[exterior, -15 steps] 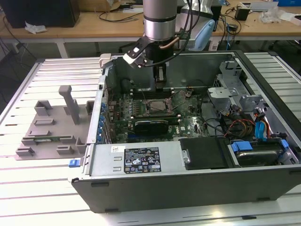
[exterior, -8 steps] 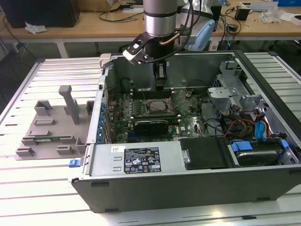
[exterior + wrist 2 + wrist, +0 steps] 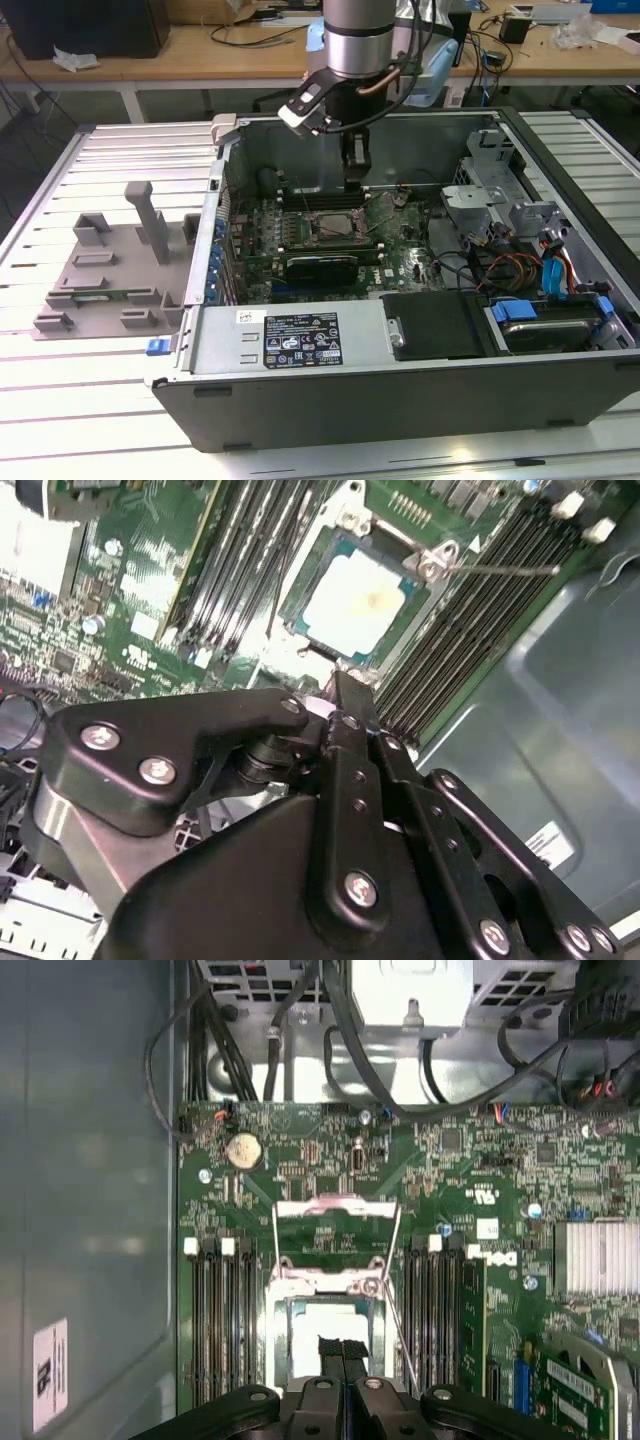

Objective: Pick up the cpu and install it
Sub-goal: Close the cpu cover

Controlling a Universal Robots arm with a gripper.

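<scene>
The cpu point(image 3: 352, 602) lies flat in the motherboard socket point(image 3: 328, 227), its silver top showing in both wrist views point(image 3: 318, 1326). The socket's metal load plate point(image 3: 336, 1207) is flipped open and its thin lever point(image 3: 397, 1310) stands raised beside it. My gripper point(image 3: 356, 182) hangs inside the open computer case, a little above the socket. Its two black fingers point(image 3: 330, 1346) are pressed together with nothing between them, tips just over the chip's edge point(image 3: 343, 692).
The case point(image 3: 300, 345) lies open on a slatted table. Memory slots point(image 3: 220, 1310) flank the socket, with cables and drive bays point(image 3: 520, 250) toward the exterior view's right. A grey plastic fixture point(image 3: 110, 270) with upright blocks sits outside the case on the exterior view's left.
</scene>
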